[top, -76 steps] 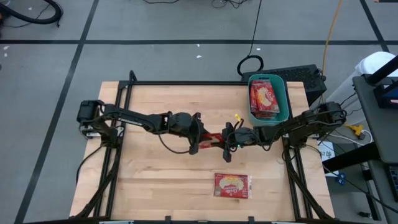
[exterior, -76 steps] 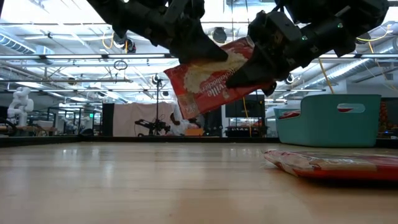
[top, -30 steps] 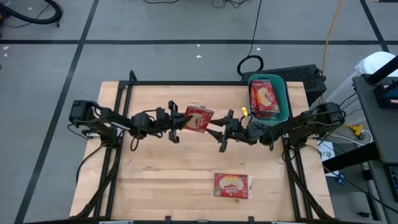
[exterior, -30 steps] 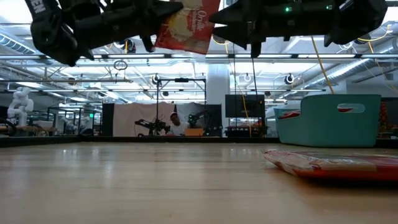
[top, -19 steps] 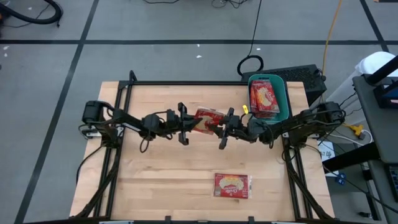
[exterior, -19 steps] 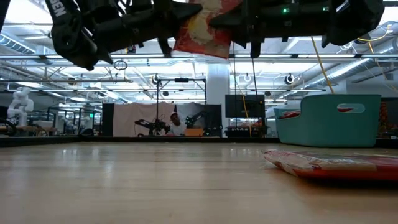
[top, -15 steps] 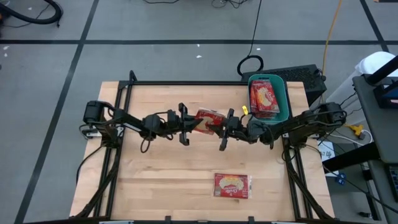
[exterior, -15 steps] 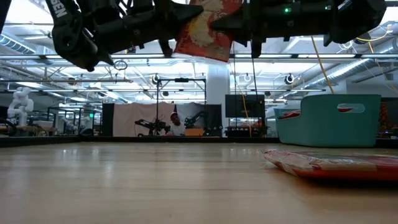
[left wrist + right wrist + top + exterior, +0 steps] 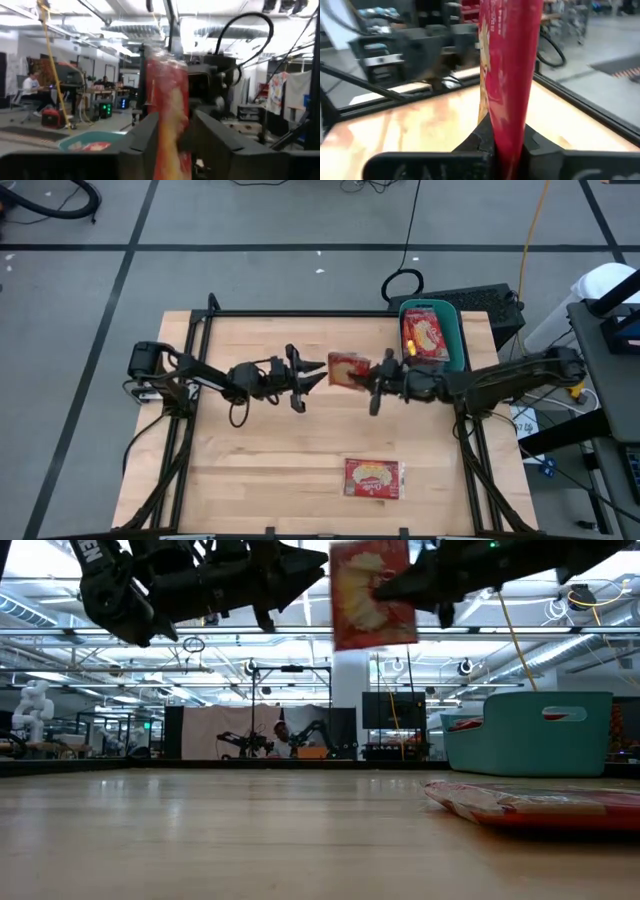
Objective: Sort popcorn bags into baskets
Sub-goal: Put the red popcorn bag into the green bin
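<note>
Right gripper (image 9: 368, 377): jaws clamped tight on the edge of a popcorn bag (image 9: 348, 368), held upright and high above the table (image 9: 250, 470) near its middle; in the right wrist view the red packet (image 9: 507, 75) stands pinched between the two dark fingers (image 9: 470, 145).

Left gripper (image 9: 312, 369): jaws parted, spread to either side of the bag's near edge in the left wrist view, with the bag (image 9: 167, 115) standing between the fingers (image 9: 142, 135); from above, fingertips just beside the packet and apart from it. In the low view, the same bag (image 9: 370, 595) hanging clear of the left fingertips (image 9: 300, 565).

Versus half a second ago: then gripped from both sides, now let go by the left and carried by the right alone; bag shifted slightly toward the right arm and turned more upright.

Elsewhere: one popcorn bag lying flat (image 9: 372, 478) near the table's front edge; teal basket (image 9: 456, 340) at the far right corner, red packets (image 9: 424, 336) inside.
</note>
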Tool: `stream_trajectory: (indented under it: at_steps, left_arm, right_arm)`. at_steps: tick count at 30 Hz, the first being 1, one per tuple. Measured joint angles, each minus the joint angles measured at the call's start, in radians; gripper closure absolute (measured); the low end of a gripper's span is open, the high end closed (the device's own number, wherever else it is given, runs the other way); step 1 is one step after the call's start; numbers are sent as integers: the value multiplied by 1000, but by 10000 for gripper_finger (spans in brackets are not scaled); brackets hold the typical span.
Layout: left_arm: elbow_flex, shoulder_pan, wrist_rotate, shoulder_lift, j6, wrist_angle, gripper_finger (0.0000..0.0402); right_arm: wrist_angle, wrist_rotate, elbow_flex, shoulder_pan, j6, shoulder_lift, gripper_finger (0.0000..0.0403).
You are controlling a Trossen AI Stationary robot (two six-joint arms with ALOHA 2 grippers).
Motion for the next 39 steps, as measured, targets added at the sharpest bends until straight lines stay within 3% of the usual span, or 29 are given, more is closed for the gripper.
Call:
stream_trajectory:
  at_steps: [5,7,12,16,22,30,39]
  left_arm:
    - [0,0,-34,-54,1,-158,216]
    - [-1,4,-51,-69,16,-220,203]
    - [-1,17,-57,-92,3,-294,194]
    - [-1,21,-56,-92,-4,-304,206]
    - [-1,19,-44,-92,-27,-309,227]
    - [-1,19,17,-92,-36,-309,246]
    - [-1,19,26,-92,-40,-311,249]
  right_arm:
    - [-300,-10,0,-100,66,-218,390]
    - [-402,-61,0,-175,84,-310,383]
    - [-654,-214,15,-395,113,-506,379]
    - [-885,-271,77,-557,109,-574,385]
    - [-1019,-446,136,-744,65,-561,386]
    - [-1022,-730,151,-1003,14,-467,386]
    - [-1075,-813,151,-1216,-55,-351,387]
